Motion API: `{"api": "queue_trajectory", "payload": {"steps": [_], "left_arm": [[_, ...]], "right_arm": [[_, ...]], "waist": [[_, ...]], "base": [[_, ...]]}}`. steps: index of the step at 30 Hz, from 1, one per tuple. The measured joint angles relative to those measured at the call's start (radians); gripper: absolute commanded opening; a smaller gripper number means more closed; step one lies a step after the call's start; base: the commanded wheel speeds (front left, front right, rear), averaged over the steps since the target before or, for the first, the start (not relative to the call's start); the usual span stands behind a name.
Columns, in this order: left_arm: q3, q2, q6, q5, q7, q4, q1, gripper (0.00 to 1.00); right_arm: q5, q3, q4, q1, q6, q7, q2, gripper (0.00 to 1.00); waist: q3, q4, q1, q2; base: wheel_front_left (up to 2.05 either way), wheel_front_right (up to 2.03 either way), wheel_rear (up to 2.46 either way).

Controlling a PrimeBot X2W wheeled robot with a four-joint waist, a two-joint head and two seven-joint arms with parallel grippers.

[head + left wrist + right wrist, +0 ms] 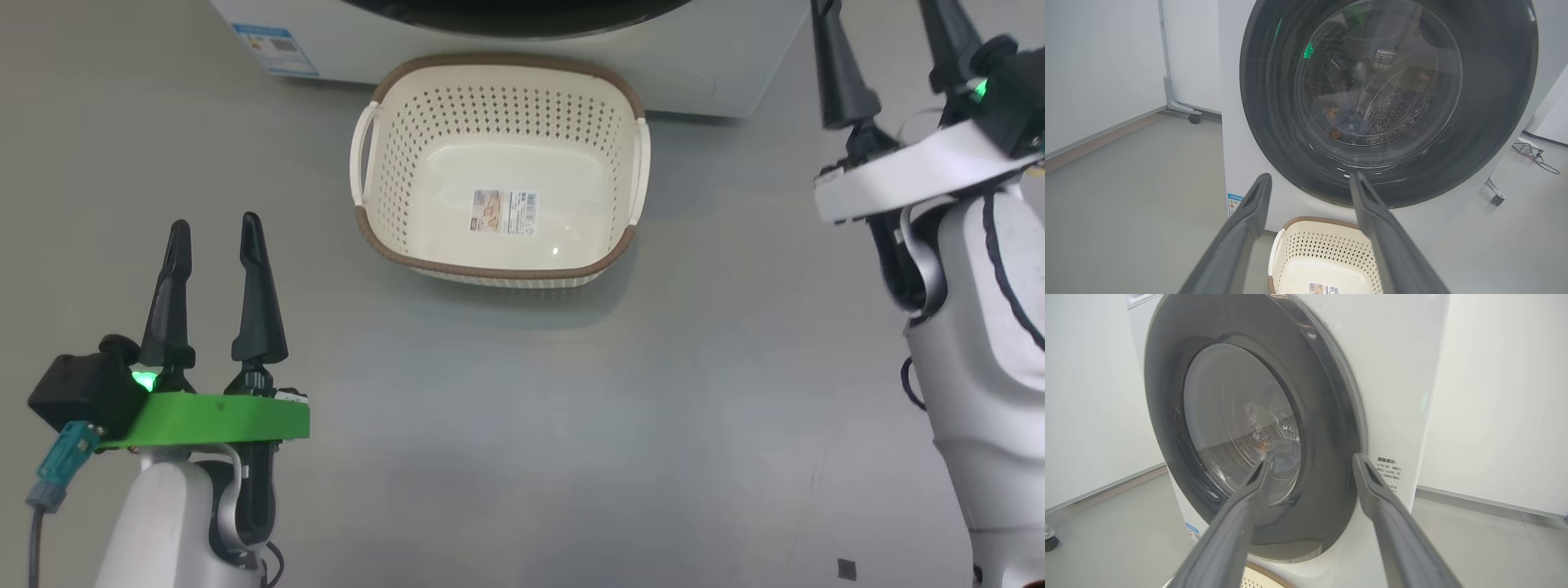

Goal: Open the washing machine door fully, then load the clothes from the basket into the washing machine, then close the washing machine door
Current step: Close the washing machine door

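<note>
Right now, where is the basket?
In the head view, the basket stands empty on the floor at top centre, close in front of the washing machine.

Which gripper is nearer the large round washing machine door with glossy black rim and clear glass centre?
Right. The right gripper points at the door from close by; the left gripper sits farther back, nearer the robot than the cream perforated basket.

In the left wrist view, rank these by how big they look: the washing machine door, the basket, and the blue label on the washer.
Largest: washing machine door.
Next: basket, though it is cut off at the bottom edge.
Smallest: blue label.
</note>
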Motion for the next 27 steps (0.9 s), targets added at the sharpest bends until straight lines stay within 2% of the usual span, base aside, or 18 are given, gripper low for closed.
{"api": "queue_trajectory", "payload": {"steps": [4,15,20,27], "left_arm": [[0.010,0.003,-0.002,0.053,0.000,0.025,0.025,1.00],[0.012,0.004,-0.002,0.111,0.000,0.091,0.132,1.00],[0.015,0.005,-0.002,0.120,0.000,0.122,0.204,1.00],[0.032,0.007,-0.002,0.121,0.000,0.118,0.247,1.00]], "right_arm": [[0.006,-0.023,-0.011,0.099,0.000,0.000,0.020,1.00],[0.011,-0.093,-0.017,0.338,0.000,0.004,0.049,1.00],[0.009,-0.117,-0.024,0.446,0.000,0.004,0.075,1.00],[-0.004,-0.152,-0.058,0.552,0.000,0.005,0.081,1.00]], "waist": [[-0.054,-0.034,0.0000,0.0000],[-0.196,-0.113,0.0000,0.0000],[-0.269,-0.143,0.0000,0.0000],[-0.350,-0.184,0.0000,0.0000]], "base": [[0.00,0.00,0.00],[0.00,0.00,0.00],[0.00,0.00,0.00],[0.00,0.00,0.00]]}}
